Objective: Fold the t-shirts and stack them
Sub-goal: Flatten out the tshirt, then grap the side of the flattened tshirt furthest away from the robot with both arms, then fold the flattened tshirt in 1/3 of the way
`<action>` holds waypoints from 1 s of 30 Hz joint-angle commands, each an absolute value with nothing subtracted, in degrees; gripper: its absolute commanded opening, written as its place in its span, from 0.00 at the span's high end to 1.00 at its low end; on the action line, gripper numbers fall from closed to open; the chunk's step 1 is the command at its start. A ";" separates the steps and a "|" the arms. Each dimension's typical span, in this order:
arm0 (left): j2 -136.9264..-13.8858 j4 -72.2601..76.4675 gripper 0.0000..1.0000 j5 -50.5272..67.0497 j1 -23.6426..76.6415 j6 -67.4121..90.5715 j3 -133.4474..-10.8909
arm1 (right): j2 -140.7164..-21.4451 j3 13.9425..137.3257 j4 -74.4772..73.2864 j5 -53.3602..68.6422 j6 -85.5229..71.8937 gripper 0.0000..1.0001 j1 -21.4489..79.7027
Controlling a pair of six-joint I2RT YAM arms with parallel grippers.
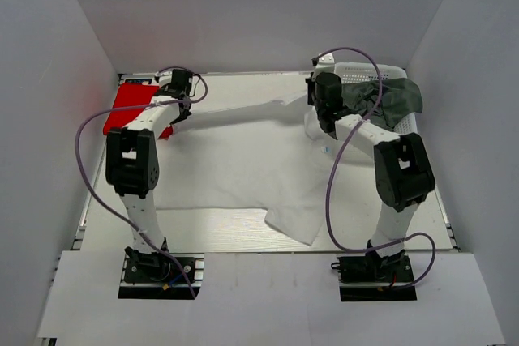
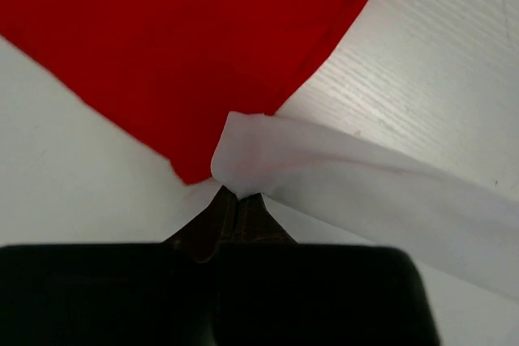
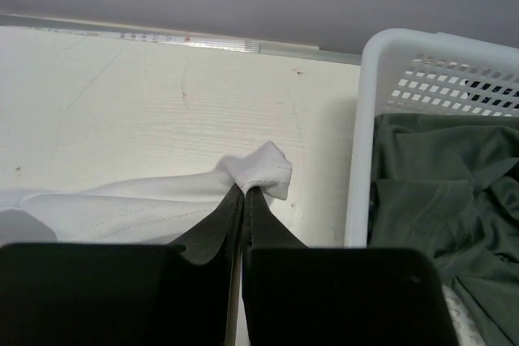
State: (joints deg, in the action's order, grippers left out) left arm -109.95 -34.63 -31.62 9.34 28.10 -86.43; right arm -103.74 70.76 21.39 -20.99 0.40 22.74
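Note:
The white t-shirt [image 1: 235, 168] lies spread over the middle of the table, its far edge pulled taut between both grippers. My left gripper [image 2: 237, 194] is shut on a corner of the white t-shirt [image 2: 324, 168], just above the folded red t-shirt [image 2: 178, 46] at the far left [image 1: 126, 107]. My right gripper [image 3: 245, 190] is shut on the other hemmed corner of the white t-shirt [image 3: 259, 169], close to the basket. The dark grey-green t-shirt [image 3: 438, 200] lies crumpled in the white basket [image 3: 365, 119] and hangs over its rim [image 1: 389, 101].
The white lattice basket [image 1: 357, 70] stands at the far right, right beside my right gripper [image 1: 324, 99]. Grey walls close in the table on three sides. Purple cables loop off both arms.

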 commanded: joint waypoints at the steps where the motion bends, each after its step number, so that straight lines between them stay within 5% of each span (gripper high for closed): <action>1: -113.71 -32.68 1.00 -28.67 8.53 27.59 -94.18 | -107.73 77.68 23.91 -22.50 -2.02 1.00 22.23; 12: -115.67 -31.46 1.00 -25.49 5.45 26.37 -96.34 | -110.13 80.08 19.87 -21.88 -3.34 1.00 22.32; 22: -103.98 -25.14 1.00 -22.51 3.78 22.94 -81.66 | -95.10 61.10 17.41 -22.85 -6.14 1.00 23.20; 30: -105.81 -30.04 0.97 -23.12 3.78 25.74 -78.48 | -91.67 48.79 16.43 -17.94 -13.26 1.00 25.83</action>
